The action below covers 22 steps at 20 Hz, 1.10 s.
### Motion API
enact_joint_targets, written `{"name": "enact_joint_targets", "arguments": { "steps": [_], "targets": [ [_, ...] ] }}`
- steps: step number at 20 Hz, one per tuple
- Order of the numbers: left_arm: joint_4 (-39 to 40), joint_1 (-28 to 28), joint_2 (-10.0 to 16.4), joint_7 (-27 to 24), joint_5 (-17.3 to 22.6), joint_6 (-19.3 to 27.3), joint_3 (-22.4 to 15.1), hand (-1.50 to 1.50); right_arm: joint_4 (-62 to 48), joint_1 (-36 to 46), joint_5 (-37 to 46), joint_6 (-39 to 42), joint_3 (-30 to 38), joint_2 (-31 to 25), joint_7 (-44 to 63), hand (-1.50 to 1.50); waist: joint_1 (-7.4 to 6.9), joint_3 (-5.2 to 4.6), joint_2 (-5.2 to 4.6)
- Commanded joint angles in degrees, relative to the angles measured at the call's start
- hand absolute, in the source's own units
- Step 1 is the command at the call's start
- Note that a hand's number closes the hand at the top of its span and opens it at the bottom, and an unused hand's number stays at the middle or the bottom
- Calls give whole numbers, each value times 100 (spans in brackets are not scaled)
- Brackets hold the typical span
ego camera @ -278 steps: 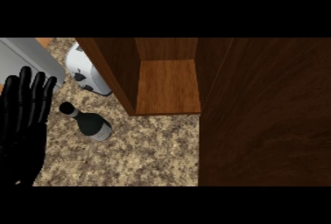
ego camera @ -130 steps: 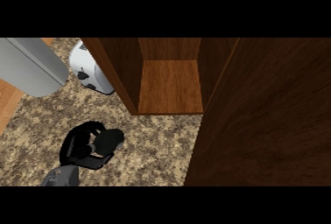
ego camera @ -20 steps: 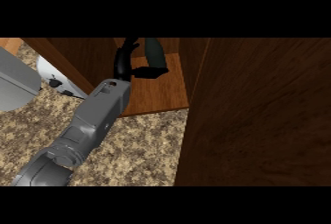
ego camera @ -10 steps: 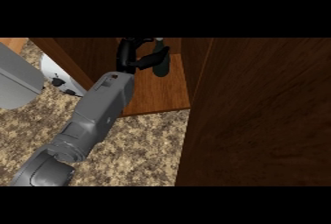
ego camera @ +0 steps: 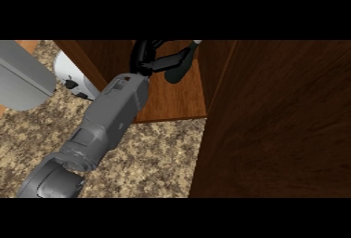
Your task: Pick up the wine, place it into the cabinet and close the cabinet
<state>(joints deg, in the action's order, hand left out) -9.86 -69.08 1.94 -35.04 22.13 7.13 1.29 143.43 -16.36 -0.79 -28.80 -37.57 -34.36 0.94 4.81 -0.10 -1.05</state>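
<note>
The left hand (ego camera: 145,55) is letting go of the wine bottle (ego camera: 179,73) inside the cabinet (ego camera: 171,103).
Its fingers (ego camera: 166,62) are opening away from the dark bottle, which is leaning tilted over the wooden shelf. The grey forearm is stretching in across the speckled counter (ego camera: 151,153), beside the open door (ego camera: 274,121).

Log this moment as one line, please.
phase: placing | left hand: releasing wine bottle inside cabinet | right hand: out of view | door: open

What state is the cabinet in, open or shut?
Open: the cabinet's inner shelf is exposed, and the left hand is releasing the wine inside it.
</note>
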Motion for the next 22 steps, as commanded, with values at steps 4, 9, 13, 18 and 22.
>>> {"name": "enact_joint_targets", "arguments": {
  "steps": [4,9,13,18,22],
  "targets": [
    [-149,-50,-189,100,44,-226,18,-150,1222,-650,-95,-2,18,-359,403,-150,-177,8,98],
    [-349,125,-193,150,228,-165,-57,-150,1284,-586,55,-187,-152,-213,544,-150,-261,3,140],
    [-574,424,-194,308,352,-643,-245,-150,1391,-596,99,-283,-29,-340,765,-150,-287,-1,153],
    [-1158,813,-194,348,716,-899,-681,-150,1248,-428,-226,-189,227,-362,759,-150,-329,1,168],
    [-1651,1518,-195,323,1086,-1027,-1150,-150,1130,-613,-17,-268,-12,-313,515,-150,-264,2,190]
  ]
}}
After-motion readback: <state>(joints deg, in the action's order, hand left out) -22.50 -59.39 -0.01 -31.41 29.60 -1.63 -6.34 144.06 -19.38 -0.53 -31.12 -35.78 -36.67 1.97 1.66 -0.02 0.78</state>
